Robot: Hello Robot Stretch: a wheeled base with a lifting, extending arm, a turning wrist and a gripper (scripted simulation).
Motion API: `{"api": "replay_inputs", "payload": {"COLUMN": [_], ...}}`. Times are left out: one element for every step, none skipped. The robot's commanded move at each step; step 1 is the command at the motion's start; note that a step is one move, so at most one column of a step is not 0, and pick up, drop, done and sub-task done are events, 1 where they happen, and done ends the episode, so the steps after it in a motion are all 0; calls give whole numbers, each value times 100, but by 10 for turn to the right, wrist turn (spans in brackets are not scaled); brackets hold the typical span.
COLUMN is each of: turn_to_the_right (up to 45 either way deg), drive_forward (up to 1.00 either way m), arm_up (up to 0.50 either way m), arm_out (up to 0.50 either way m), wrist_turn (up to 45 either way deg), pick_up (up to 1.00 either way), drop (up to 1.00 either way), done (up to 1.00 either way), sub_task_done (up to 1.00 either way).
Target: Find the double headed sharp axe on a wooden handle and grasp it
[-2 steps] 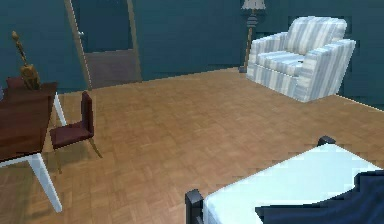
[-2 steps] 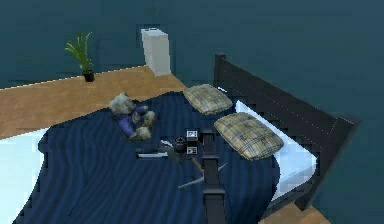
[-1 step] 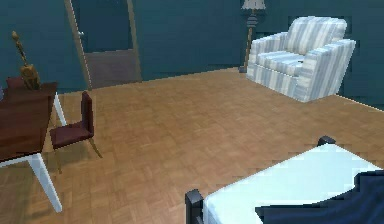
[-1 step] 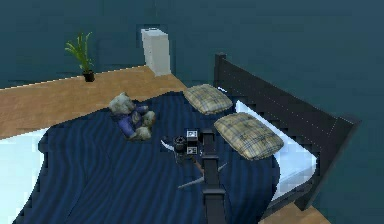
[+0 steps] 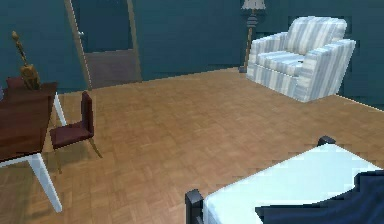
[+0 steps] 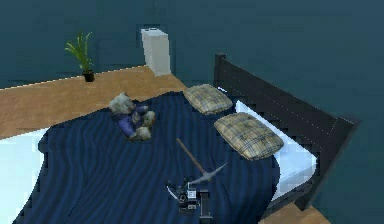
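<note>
Teal walls (image 5: 190,30) and a wooden floor (image 5: 200,120) surround you, with a striped armchair (image 5: 300,55) far off and a dark tabletop (image 5: 25,115) at the forward view's left. To the arm side, a bed (image 6: 296,160) under a navy blanket (image 6: 90,170) carries two plaid pillows (image 6: 245,135), a lumpy toy (image 6: 132,115) — and the axe (image 6: 190,155), lying on the blanket with its grey head by the end effector (image 6: 185,197). You cannot tell the end effector's state or whether it holds anything — the head's shape is hard to make out.
</note>
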Motion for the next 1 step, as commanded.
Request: {"api": "replay_inputs", "payload": {"turn_to_the_right": [0], "drive_forward": [0], "arm_up": [0], "arm_out": [0], "wrist_turn": [0], "pick_up": [100], "drop": [0], "done": [0], "sub_task_done": [0]}}
